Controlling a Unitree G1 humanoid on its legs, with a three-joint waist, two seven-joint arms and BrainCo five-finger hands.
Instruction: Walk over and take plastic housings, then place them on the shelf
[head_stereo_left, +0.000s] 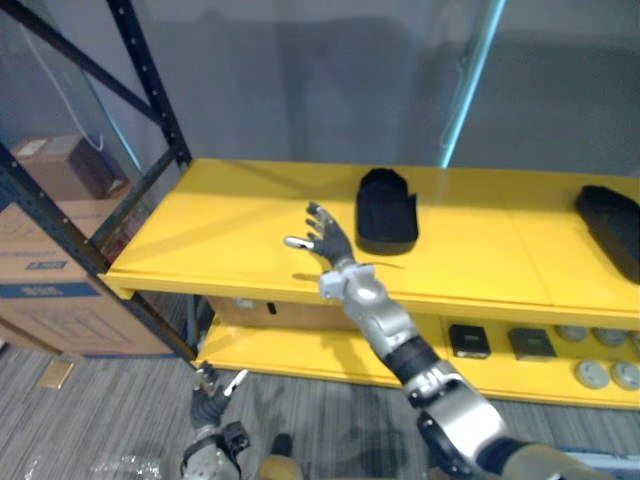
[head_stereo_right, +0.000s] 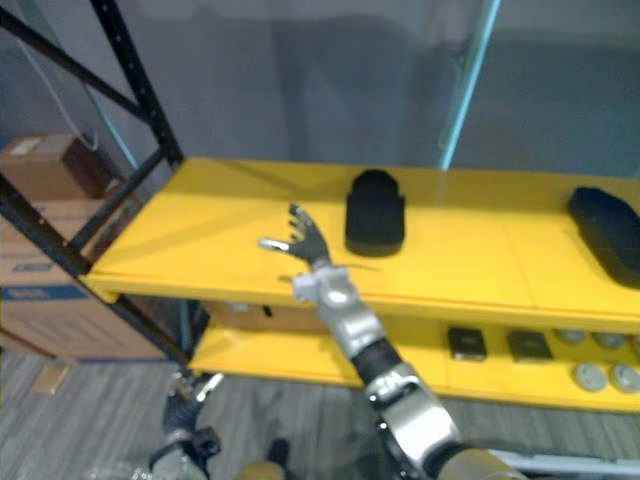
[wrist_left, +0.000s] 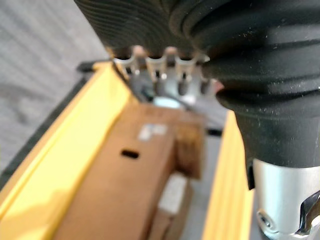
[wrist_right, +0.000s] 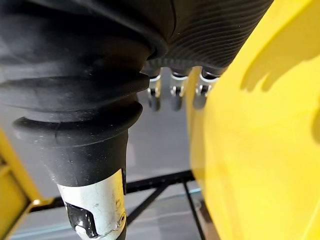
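Nearest the camera, low at the left, the left hand (head_stereo_left: 210, 395) is seen above the grey plank-patterned floor (head_stereo_left: 110, 400), its fingers relaxed and loosely parted, with nothing held. At the far left, stacked cardboard boxes (head_stereo_left: 50, 290) are stood beside the rack; a blue band and a white label are carried on them, but the print is too small to be read. Dark steel uprights (head_stereo_left: 150, 80) with rows of holes are braced diagonally in front of the boxes.

A yellow upper shelf (head_stereo_left: 220, 230) is spanned across the scene, with a yellow lower shelf (head_stereo_left: 300, 355) beneath it. A brown box (wrist_left: 125, 175) with a white label and a slot is tucked between the 2 levels; its label cannot be read.

The right hand (head_stereo_left: 325, 235) is held over the upper shelf near its front edge, fingers spread wide and thumb out, empty. The board is not touched. Just to its right a black plastic housing (head_stereo_left: 388, 210) is laid flat on the upper shelf, apart from the fingers. A second housing (head_stereo_left: 610, 228) lies at the far right of the same shelf, well apart from the first.

Small dark square parts (head_stereo_left: 468, 340) and round grey parts (head_stereo_left: 598, 375) are set on the lower shelf at the right. Behind, a plain grey wall (head_stereo_left: 300, 80) is crossed by a slanting teal strip (head_stereo_left: 470, 80).
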